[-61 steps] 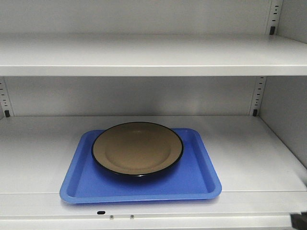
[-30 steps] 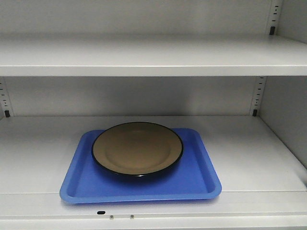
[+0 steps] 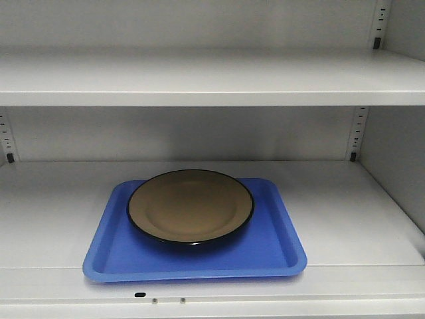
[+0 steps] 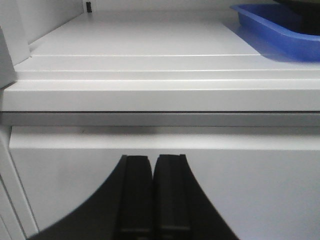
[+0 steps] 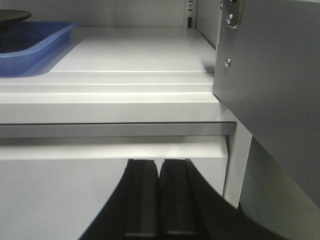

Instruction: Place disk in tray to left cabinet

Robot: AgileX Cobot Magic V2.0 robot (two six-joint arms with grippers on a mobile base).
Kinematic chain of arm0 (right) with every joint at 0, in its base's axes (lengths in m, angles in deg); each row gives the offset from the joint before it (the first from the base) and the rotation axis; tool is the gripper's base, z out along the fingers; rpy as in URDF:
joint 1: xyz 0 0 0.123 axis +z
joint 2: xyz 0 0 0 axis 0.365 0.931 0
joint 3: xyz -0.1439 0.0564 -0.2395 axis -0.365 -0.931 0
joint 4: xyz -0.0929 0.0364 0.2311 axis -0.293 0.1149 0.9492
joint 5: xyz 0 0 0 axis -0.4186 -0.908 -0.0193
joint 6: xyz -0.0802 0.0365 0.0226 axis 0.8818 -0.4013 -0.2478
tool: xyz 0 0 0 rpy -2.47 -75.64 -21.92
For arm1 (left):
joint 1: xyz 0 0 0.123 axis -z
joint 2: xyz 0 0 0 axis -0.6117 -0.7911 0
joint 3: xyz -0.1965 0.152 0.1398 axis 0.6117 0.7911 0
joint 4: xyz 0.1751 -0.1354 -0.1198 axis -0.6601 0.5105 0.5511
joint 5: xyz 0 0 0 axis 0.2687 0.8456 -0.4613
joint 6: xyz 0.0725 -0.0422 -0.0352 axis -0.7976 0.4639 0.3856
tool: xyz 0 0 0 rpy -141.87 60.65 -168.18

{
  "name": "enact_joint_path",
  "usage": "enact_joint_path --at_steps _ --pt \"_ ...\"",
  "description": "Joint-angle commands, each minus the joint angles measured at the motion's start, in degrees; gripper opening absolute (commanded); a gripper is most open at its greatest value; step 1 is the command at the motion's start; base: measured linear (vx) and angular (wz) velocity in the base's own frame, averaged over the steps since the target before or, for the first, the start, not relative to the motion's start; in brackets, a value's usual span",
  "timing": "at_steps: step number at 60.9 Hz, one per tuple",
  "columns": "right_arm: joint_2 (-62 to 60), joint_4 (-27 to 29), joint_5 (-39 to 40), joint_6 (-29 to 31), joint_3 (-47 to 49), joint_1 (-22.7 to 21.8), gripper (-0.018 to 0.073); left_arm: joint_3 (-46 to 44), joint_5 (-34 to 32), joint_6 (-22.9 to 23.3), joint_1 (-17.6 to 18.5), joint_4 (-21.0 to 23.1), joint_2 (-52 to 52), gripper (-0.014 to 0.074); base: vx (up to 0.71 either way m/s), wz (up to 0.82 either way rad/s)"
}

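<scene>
1. A second ago a dark corner of something showed at the 4 o'clock edge of the front view; it has since slipped out of sight, and nothing else on the shelf has moved. I read that as the right arm pulling clear of the cabinet.
2. The disk sits flat in the tray, toward the tray's 12 o'clock rim, with bare blue floor showing at its 6 o'clock side. Nothing else is in the tray.
3. The tray rests on the cabinet's lower shelf, near the front lip, a little toward the 9 o'clock side of the span.
4. The left end effector hangs below the shelf front, fingers pressed together, holding nothing; the tray's corner shows at its 1 o'clock.
5. The right end effector is likewise closed and empty below the shelf edge, the tray and the disk's rim at its 10 o'clock.
6. With both arms out and the load settled, the placing looks finished to me.
</scene>
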Motion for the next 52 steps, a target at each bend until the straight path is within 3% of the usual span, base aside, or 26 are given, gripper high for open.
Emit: enact_joint_path --at_steps 1,52 --pt "-0.3 -0.6 5.3 0.3 -1.2 -0.3 -0.0008 1.1 -4.6 0.0 0.3 0.2 0.3 -0.0006 0.00 0.00" --pt "-0.1 -0.6 5.3 0.3 -1.2 -0.3 -0.0008 1.1 -4.6 0.0 0.3 0.2 0.3 -0.0006 0.00 0.00"
